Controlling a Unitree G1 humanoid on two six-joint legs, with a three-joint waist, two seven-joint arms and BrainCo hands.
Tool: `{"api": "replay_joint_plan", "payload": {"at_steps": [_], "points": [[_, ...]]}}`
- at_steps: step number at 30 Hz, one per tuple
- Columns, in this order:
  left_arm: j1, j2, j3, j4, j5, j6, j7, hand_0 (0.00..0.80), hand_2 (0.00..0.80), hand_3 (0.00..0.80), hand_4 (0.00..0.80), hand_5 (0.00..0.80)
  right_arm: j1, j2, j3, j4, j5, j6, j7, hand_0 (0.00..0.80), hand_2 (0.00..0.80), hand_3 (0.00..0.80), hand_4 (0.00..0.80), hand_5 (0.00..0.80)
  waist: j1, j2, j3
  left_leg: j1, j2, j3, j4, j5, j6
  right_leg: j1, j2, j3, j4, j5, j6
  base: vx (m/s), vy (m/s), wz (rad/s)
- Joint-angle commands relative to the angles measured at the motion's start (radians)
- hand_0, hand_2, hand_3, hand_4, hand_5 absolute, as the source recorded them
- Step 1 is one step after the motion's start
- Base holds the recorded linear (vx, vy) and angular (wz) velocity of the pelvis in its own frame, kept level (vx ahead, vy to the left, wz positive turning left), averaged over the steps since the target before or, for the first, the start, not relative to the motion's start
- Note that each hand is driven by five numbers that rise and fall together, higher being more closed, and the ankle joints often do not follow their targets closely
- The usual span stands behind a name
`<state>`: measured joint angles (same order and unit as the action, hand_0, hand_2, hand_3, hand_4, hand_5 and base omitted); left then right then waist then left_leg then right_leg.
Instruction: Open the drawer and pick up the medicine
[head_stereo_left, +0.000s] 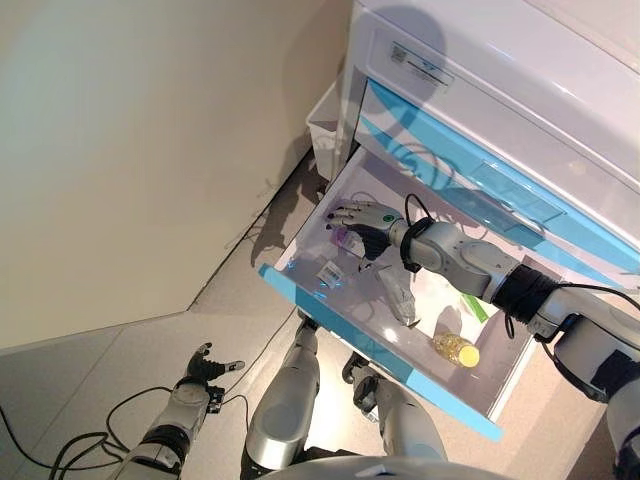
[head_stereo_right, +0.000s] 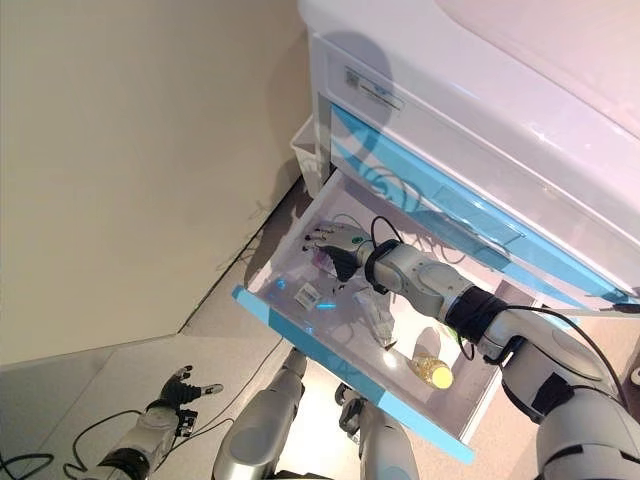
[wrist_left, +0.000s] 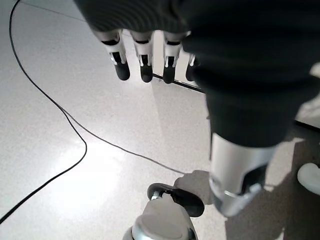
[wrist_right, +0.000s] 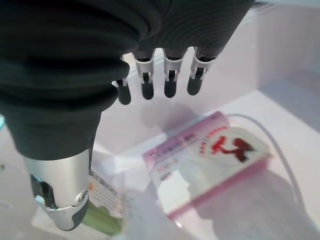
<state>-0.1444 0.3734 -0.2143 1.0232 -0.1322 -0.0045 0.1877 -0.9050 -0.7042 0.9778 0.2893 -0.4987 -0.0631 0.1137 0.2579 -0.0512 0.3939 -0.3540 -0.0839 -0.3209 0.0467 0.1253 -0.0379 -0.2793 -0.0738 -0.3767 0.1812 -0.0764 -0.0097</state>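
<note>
The white cabinet's lower drawer (head_stereo_left: 380, 362), with a blue front edge, stands pulled out. Inside it at the far left lies a pink and white medicine box (wrist_right: 210, 165), seen as a pink patch (head_stereo_left: 340, 238) from the head. My right hand (head_stereo_left: 362, 222) reaches into the drawer and hovers just above that box, fingers (wrist_right: 157, 80) straight and thumb (wrist_right: 60, 200) apart, holding nothing. My left hand (head_stereo_left: 205, 368) hangs low over the floor, open and empty, its fingers (wrist_left: 145, 60) relaxed.
The drawer also holds a white labelled packet (head_stereo_left: 330, 271), a clear sachet (head_stereo_left: 398, 295), a green strip (head_stereo_left: 477, 308) and a yellow bottle (head_stereo_left: 457, 349). A green and white box (wrist_right: 105, 200) lies beside the pink one. A white bin (head_stereo_left: 325, 125) stands left of the cabinet.
</note>
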Motion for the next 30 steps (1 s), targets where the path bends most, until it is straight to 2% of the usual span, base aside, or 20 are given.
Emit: {"api": "replay_joint_plan", "payload": {"at_steps": [1,8,14,30], "points": [[0.034,0.017,0.005,0.020,0.007,0.009,-0.002,0.000,0.000,0.000,0.000,0.000,-0.012,-0.027,-0.026,-0.095,0.035,-0.030,-0.018,0.000,0.000,0.000,0.000,0.000,-0.019,-0.046,-0.014,0.000,-0.019,0.030,-0.029,0.014,0.013,0.025,-0.069,0.032,-0.032,0.083,0.089,-0.005,0.000,-0.11],[0.030,0.013,0.009,0.028,0.017,0.010,-0.007,0.000,0.000,0.000,0.000,0.000,0.000,-0.076,-0.010,-0.146,0.062,-0.050,0.027,0.000,0.000,0.000,0.000,0.000,-0.030,-0.047,-0.015,0.007,-0.017,0.036,-0.034,0.011,0.015,0.023,-0.069,0.042,-0.033,0.086,0.091,-0.001,0.001,-0.02],[0.028,0.012,0.009,0.025,0.020,0.010,-0.010,0.000,0.000,0.000,0.000,0.000,0.016,-0.072,0.018,-0.153,0.059,-0.061,0.058,0.000,0.000,0.000,0.000,0.000,-0.034,-0.044,-0.011,0.008,-0.018,0.041,-0.032,0.008,0.018,0.018,-0.068,0.052,-0.031,0.088,0.091,-0.005,0.000,-0.02],[0.018,0.004,-0.020,0.011,0.005,0.007,0.011,0.000,0.000,0.000,0.000,0.000,0.071,0.097,0.030,-0.043,0.036,-0.047,0.045,0.000,0.000,0.000,0.000,0.000,-0.035,-0.033,0.010,0.000,-0.018,0.046,-0.039,0.014,0.025,0.003,-0.066,0.067,-0.037,0.100,0.095,-0.001,0.000,-0.01]]}}
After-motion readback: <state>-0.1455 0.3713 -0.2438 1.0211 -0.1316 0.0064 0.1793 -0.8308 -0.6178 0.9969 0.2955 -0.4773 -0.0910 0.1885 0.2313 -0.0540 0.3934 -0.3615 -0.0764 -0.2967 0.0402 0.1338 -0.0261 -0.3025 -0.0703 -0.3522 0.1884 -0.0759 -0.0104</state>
